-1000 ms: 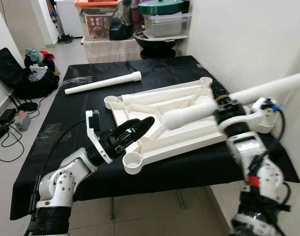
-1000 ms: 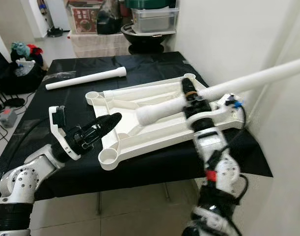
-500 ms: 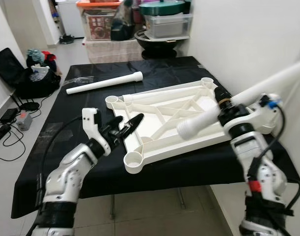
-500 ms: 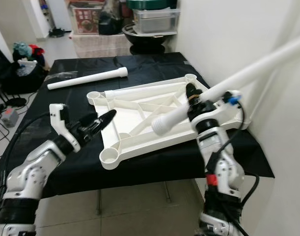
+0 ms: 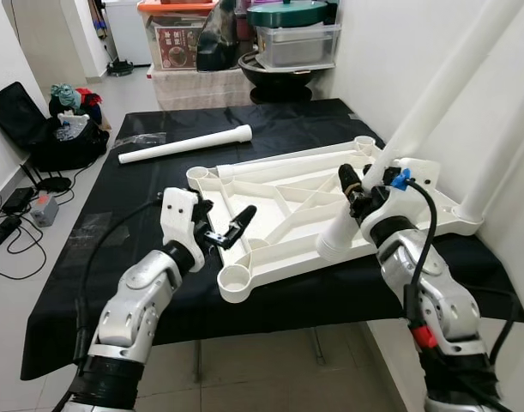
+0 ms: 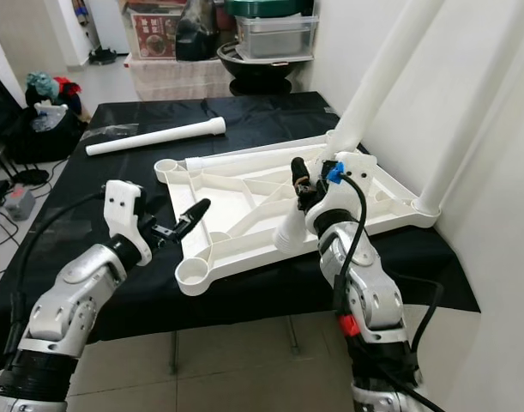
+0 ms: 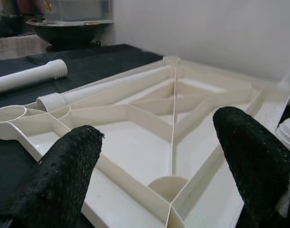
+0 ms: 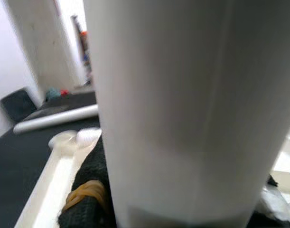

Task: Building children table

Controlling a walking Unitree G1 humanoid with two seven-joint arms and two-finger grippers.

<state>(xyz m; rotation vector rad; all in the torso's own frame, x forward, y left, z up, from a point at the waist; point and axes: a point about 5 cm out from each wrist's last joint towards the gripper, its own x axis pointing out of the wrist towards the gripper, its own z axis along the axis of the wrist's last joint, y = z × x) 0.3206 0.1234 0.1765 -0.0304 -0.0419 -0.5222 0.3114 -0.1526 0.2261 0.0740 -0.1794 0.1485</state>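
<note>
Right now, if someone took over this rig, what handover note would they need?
Left claw: open, hovering at the near-left edge of the upturned white tabletop, holding nothing.
Right claw: shut on a white leg, tilted steeply upright, its lower end over the tabletop's near edge, not in a socket.
Done: one leg stands in the right corner by the wall.
Left: seat the held leg; the near-left socket is open. One loose leg lies on the black table; another lies along the tabletop's far-left edge.
</note>
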